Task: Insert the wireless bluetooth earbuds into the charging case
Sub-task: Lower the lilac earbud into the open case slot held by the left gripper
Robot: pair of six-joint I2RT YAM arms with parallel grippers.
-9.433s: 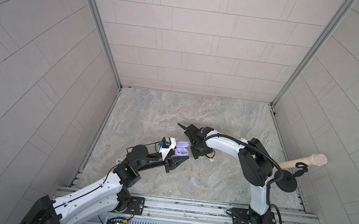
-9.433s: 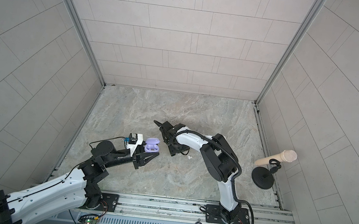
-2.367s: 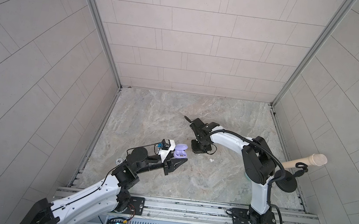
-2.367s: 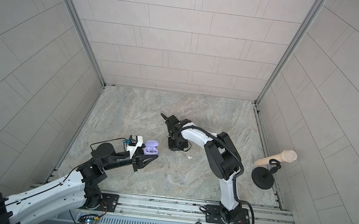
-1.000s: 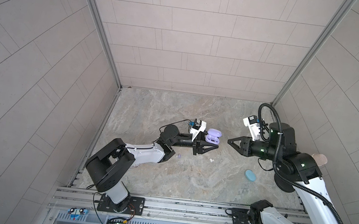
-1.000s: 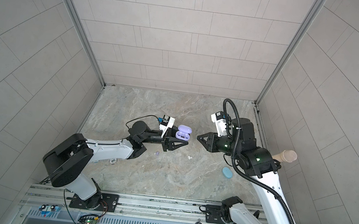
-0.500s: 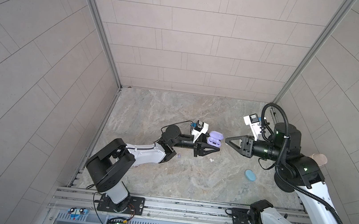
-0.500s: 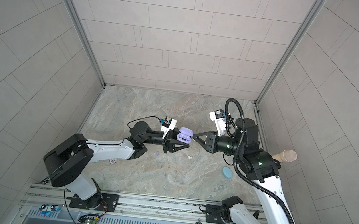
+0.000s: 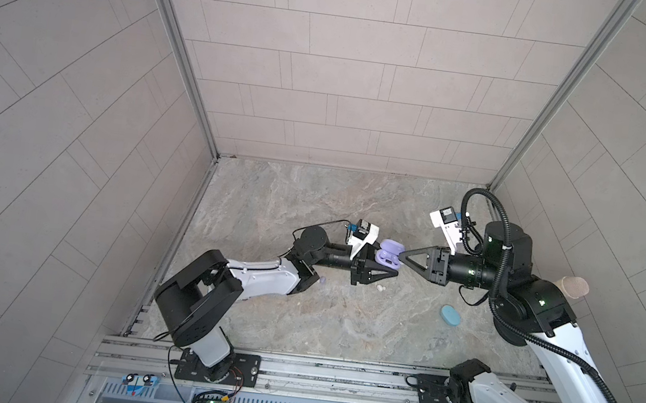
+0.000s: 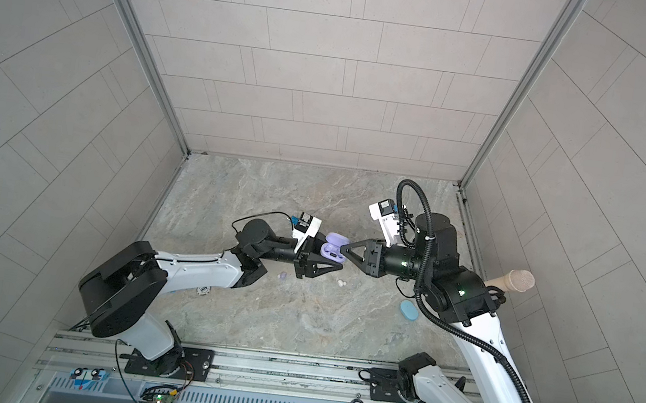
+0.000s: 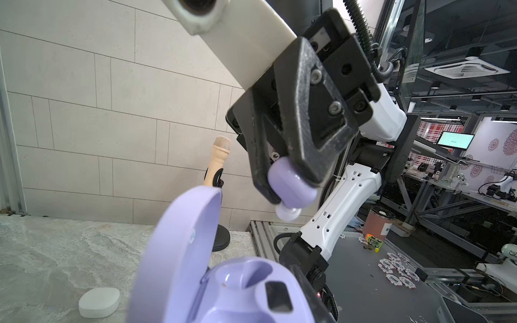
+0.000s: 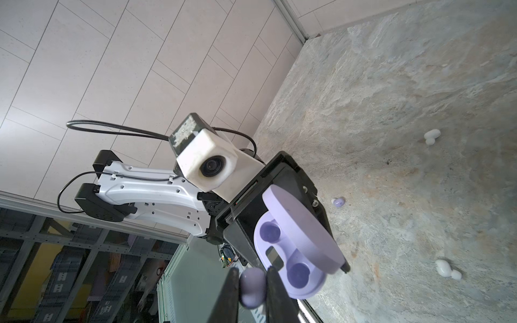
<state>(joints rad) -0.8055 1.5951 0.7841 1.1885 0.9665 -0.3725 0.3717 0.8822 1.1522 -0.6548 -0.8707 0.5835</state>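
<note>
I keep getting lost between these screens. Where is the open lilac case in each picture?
Both top views: lilac case mid-scene, between the arms.
Left wrist: large in the foreground, lid open.
Right wrist: held by the left arm, sockets showing.
Shared landmark: right fingers pinching a lilac earbud beside it.

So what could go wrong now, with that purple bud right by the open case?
The rounded lilac earbud is pinched only at the tips of the right end effector, so it might slip and drop. The open lilac case hangs in mid-air in the left end effector; a push off its empty wells could tilt it.
</note>
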